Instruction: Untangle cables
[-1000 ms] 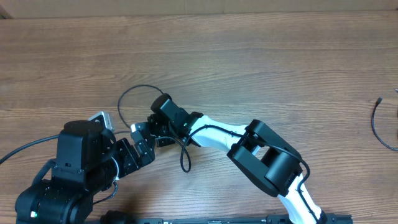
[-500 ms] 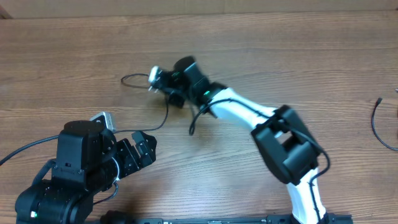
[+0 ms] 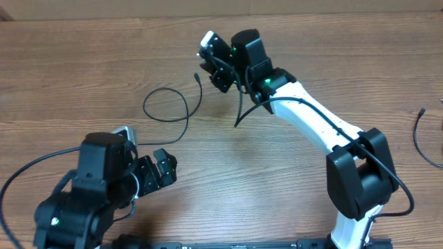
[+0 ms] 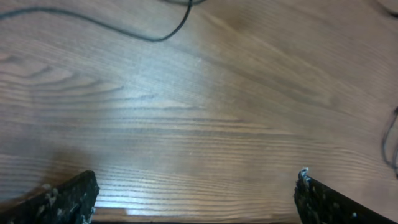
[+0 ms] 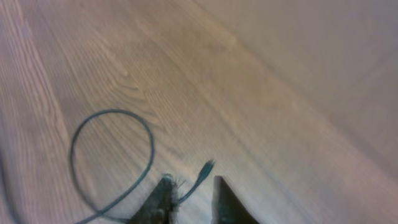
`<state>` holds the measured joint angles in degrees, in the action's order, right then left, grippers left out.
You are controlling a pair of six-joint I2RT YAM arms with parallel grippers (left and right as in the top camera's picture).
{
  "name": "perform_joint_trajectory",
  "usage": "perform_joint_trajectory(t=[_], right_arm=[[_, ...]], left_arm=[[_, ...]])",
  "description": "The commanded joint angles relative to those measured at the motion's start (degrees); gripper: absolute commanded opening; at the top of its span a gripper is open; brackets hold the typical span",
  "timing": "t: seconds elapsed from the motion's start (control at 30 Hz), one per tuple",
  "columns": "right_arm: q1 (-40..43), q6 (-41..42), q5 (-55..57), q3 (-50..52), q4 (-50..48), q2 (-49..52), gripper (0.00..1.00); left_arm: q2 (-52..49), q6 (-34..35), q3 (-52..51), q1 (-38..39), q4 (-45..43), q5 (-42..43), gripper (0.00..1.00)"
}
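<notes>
A: Right gripper (image 5: 191,182), state?

B: Jaws parted a little, with a clear gap. Plug tip (image 5: 206,166) poking up just ahead of that gap, apparently not pinched.

A: And the looped cable (image 5: 112,112) itself?

B: Flat on the bench (image 3: 83,55), left of centre, in one round loop. Seen from the right gripper, off to its left and nearer the robot's base, with the tail running towards the left gripper (image 3: 158,174).

A: Left gripper?

B: Spread fully wide, empty, over bare wood. Near the tail, not touching it.

A: Long axis?

B: Diagonal. Plug end far out by the right gripper, tail end close in by the left one. So nearer the right arm at the plug, nearer the left arm at the tail.

A: Anything else of the task?

B: Second cable (image 3: 416,135) at the far right edge, well apart from both grippers.

A: Judgement for the coming move?

B: Probably a matter of opening out the loop: pin one end, draw the other along that diagonal. Main risk: such a thin cord slipping from the jaws.
</notes>
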<state>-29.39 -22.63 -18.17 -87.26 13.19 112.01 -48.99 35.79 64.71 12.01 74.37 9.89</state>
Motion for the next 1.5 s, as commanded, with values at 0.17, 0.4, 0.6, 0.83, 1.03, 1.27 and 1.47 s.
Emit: perform_joint_trajectory(t=[0.17, 0.4, 0.6, 0.83, 1.03, 1.27, 1.47], right_arm=[[-1.16, -1.95, -2.69, -0.83, 7.69, 0.52, 0.64], [-2.43, -6.45, -4.61, -0.83, 8.76, 5.09, 0.64], [-2.47, -9.42, -8.74, -0.83, 8.17, 10.34, 0.64], [-2.91, -19.10, -9.14, -0.81, 11.37, 12.33, 0.68], [-4.46, -36.28, -9.20, -0.81, 16.04, 12.44, 0.62], [-4.92, -37.68, -10.23, -0.81, 11.58, 12.55, 0.67], [-5.86, -37.68, -10.19, -0.83, 8.04, 14.56, 0.69]], left_arm=[[-0.74, -1.53, -3.48, 0.02, -5.53, 4.00, 1.00], [-0.83, -1.51, -3.48, 0.02, -5.84, 6.75, 1.00], [-0.83, -1.53, -3.48, 0.02, -5.84, 6.93, 1.00], [-0.83, -1.51, -3.48, 0.00, -6.25, 6.91, 1.00], [-0.83, -1.51, -3.48, 0.02, -6.08, 6.93, 1.00], [-0.83, -1.53, -3.48, 0.02, -5.66, 6.93, 1.00], [-0.83, -1.53, -3.48, 0.02, -5.64, 6.93, 1.00]])
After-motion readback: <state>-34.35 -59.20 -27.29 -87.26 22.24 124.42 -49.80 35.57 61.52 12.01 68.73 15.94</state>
